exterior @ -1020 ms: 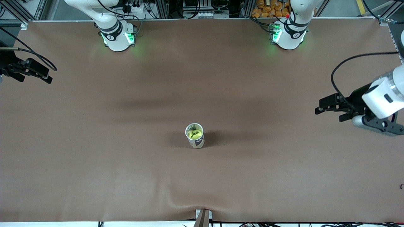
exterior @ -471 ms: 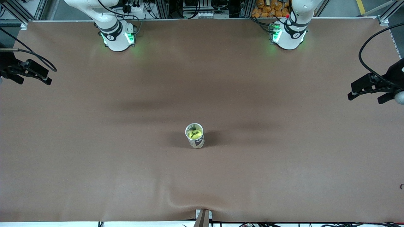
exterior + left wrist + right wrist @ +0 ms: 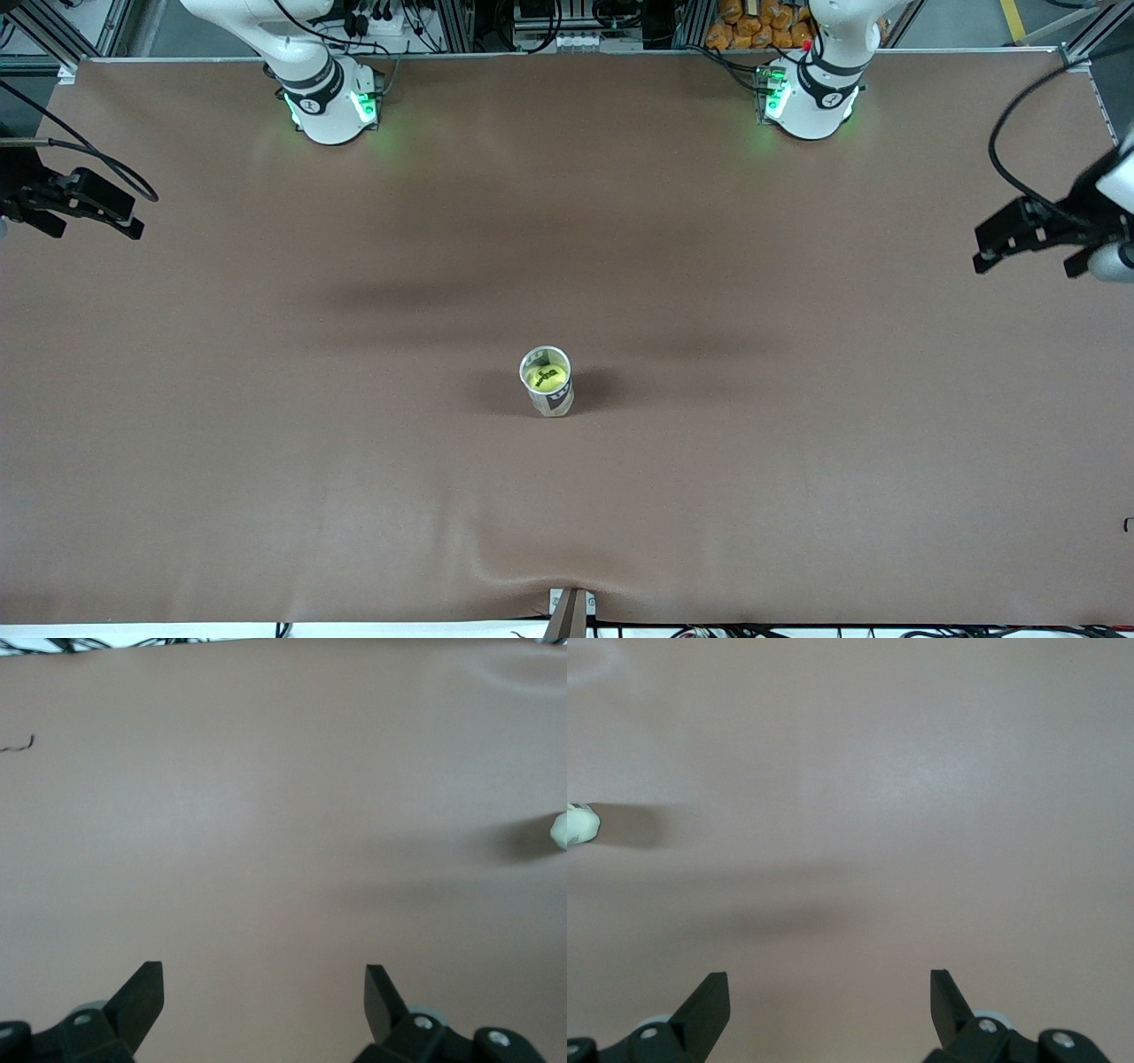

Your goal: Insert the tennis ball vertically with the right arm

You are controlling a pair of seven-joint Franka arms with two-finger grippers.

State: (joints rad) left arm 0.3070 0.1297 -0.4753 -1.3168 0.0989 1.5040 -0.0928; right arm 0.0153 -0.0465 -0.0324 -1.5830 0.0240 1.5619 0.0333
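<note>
Front: both arms pulled back to the table ends, right gripper (image 3: 89, 208) and left gripper (image 3: 1019, 239) over bare brown mat (image 3: 797, 461). One upright can (image 3: 547, 383) mid-table, one tennis ball (image 3: 547, 378) inside it.
Left wrist: fingers (image 3: 142, 992) spread wide, empty.
Right wrist: fingers (image 3: 709, 997) spread wide, empty; can edge (image 3: 580, 824) well apart.

The left pincer (image 3: 990, 248) has pulled back to its table end, fingers apart.
</note>
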